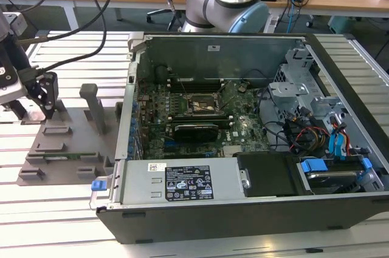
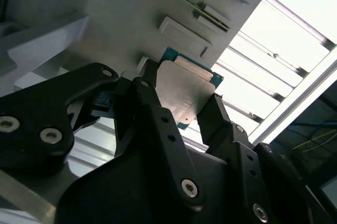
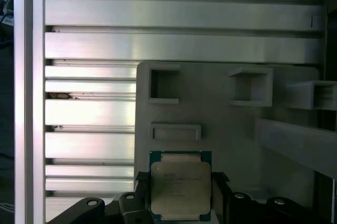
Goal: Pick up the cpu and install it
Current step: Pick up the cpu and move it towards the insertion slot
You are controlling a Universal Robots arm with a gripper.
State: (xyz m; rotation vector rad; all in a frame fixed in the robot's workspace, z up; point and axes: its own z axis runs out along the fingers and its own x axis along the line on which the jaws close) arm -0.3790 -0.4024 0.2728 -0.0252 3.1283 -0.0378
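At the far left of the exterior view the gripper [image 1: 45,103] hangs over a grey fixture plate [image 1: 67,142] on the slatted worktop [image 1: 55,221]. It is narrowed onto the cpu [image 3: 180,184], with a black finger [image 2: 152,100] against each of two opposite edges. The chip is held in the air, metal top up. It has left the plate.

Just beside the plate, on the exterior view's right, stands the open computer case [image 1: 243,224], with the socket [image 1: 200,103] in the middle of its motherboard [image 1: 182,133].

That is only an edge hold on a thin chip. I'd worry that a jolt could tilt it or let it slip out. A skewed chip set down on the socket might damage the contacts.

The exterior view gives the case and socket. The first wrist view looks square onto the chip's top and greenish rim, so its alignment can be judged. The second wrist view looks along the fingers and shows how they hug its edges.
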